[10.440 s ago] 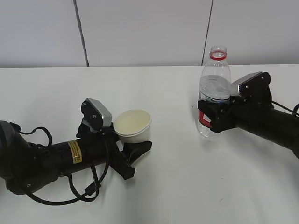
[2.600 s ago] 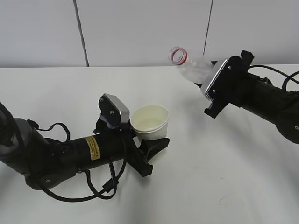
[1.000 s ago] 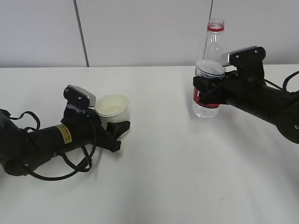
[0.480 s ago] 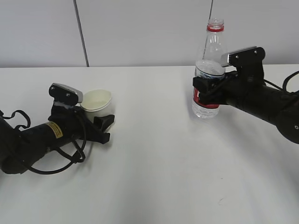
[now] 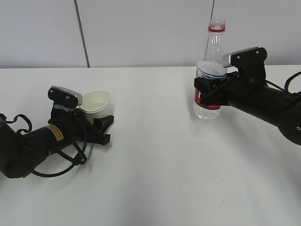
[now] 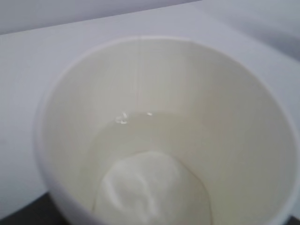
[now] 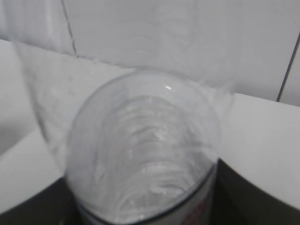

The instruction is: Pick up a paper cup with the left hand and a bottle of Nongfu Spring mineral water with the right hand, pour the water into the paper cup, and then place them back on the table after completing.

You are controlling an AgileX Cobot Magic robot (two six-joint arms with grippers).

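Note:
The white paper cup (image 5: 96, 104) stands upright on the table (image 5: 155, 165) at the left, held between the fingers of my left gripper (image 5: 99, 123). In the left wrist view the cup (image 6: 168, 131) fills the frame and holds a little clear water (image 6: 150, 183) at its bottom. The clear, uncapped bottle (image 5: 210, 70) with a red label stands upright at the right, gripped by my right gripper (image 5: 207, 94). In the right wrist view the bottle (image 7: 140, 150) fills the frame, with water in its lower part.
A white panelled wall (image 5: 141, 33) runs behind the table. The left arm (image 5: 33, 146) lies low along the table at the left; the right arm (image 5: 268, 108) comes in from the right edge.
The left arm with the cup has moved left and back along the table. The right arm brought the bottle back upright earlier and has held still over the last second.

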